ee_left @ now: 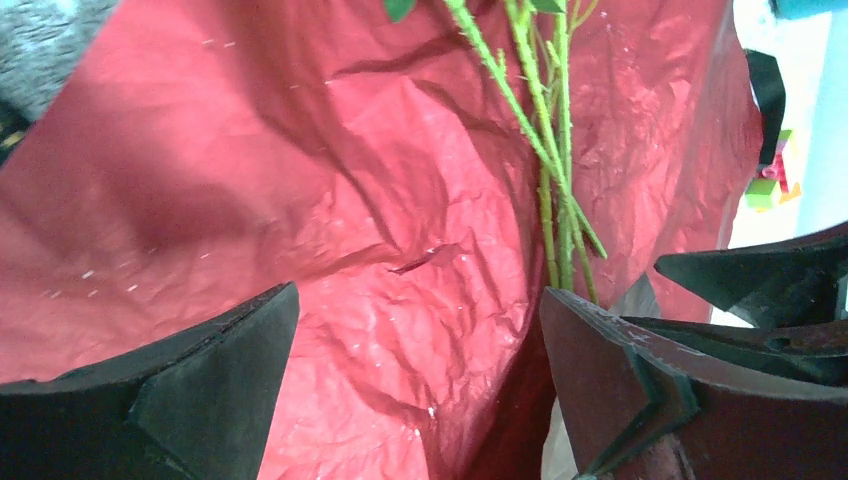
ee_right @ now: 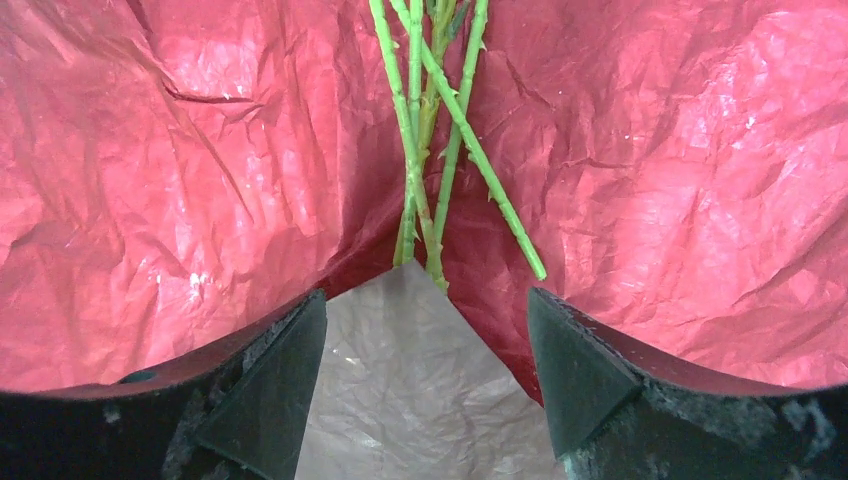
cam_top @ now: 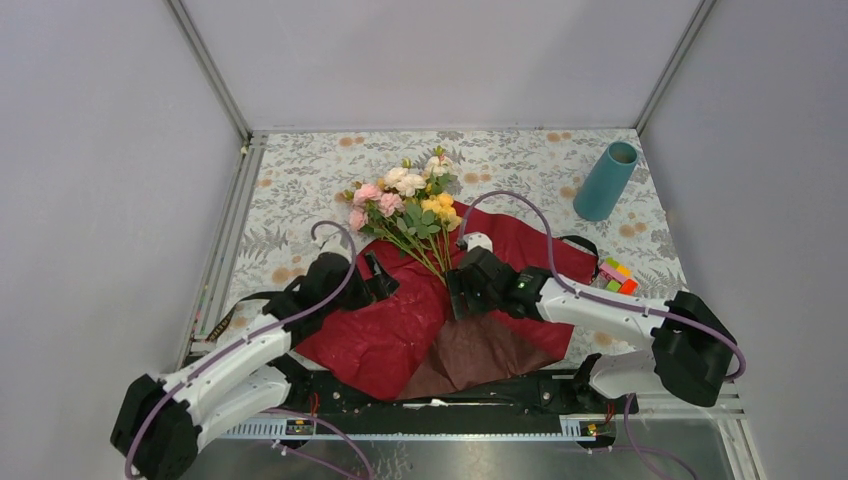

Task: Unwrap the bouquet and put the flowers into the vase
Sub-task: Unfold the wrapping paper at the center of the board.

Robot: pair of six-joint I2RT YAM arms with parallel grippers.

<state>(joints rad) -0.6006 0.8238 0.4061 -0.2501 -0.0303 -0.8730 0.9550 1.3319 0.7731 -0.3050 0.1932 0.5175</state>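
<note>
Now | left hand [ee_left: 418,295] spread, empty | right hand [ee_right: 425,295] likewise | flowers [cam_top: 400,195]: blooms outside wrist views

White-shelled arms [cam_top: 235,360] with black joints, looping lilac cables [cam_top: 500,193], black wedge-shaped fingers [ee_left: 210,400].

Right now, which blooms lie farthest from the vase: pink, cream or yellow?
The pink blooms, leftmost of the three; cream blooms and yellow blooms sit to their right, closer to the vase.
</note>
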